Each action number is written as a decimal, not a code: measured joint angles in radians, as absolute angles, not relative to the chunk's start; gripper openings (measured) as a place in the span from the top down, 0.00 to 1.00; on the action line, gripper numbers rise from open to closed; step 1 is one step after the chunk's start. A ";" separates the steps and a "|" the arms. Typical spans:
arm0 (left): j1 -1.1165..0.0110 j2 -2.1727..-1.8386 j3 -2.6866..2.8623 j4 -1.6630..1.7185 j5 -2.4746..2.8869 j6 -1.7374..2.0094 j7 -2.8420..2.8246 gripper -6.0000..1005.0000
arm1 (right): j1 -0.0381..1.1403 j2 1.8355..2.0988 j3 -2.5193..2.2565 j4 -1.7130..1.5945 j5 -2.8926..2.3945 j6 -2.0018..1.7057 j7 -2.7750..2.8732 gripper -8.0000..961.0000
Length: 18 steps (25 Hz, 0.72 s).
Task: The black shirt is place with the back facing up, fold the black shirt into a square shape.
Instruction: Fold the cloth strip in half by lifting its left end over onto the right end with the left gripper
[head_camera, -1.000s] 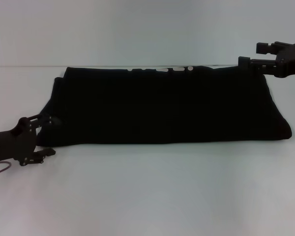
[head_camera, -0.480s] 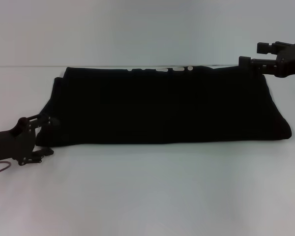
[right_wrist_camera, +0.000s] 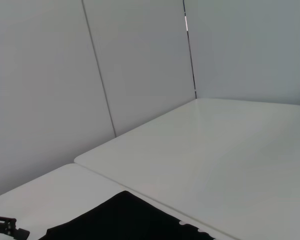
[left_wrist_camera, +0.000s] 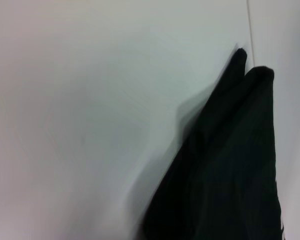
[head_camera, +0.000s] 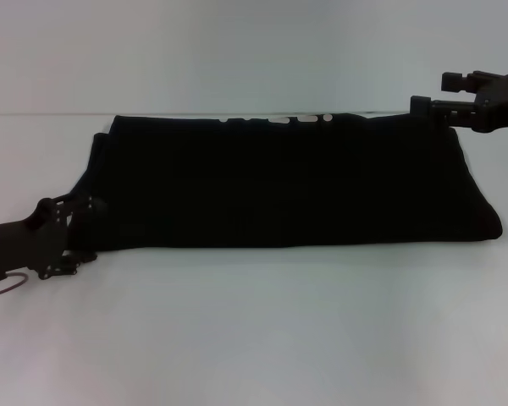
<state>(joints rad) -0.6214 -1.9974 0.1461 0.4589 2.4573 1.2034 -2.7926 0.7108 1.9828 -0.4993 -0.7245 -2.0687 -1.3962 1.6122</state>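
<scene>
On the white counter (head_camera: 254,338) the shirt (head_camera: 279,182) lies folded into a wide band. The left claw (head_camera: 78,230) is spread at its near-left corner; the right claw (head_camera: 432,93), spread, hovers beside its far-right corner.

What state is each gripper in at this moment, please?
Left gripper: open, at the black shirt's near left corner.
Right gripper: open, above the far right corner.

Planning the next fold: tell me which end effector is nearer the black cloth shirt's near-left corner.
Left. The left end effector sits at that corner of the folded black cloth shirt; the right end effector is by the far-right corner.
</scene>
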 joint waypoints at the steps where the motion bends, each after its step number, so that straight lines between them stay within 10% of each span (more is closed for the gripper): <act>1: -0.623 -1.997 0.146 0.459 2.457 1.198 -2.792 0.20 | 0.711 1.983 -0.499 -0.725 -2.069 -1.396 1.612 0.05; 18: -0.643 -1.988 0.159 0.460 2.457 1.151 -2.756 0.22 | 0.708 1.978 -0.501 -0.727 -2.052 -1.397 1.610 0.05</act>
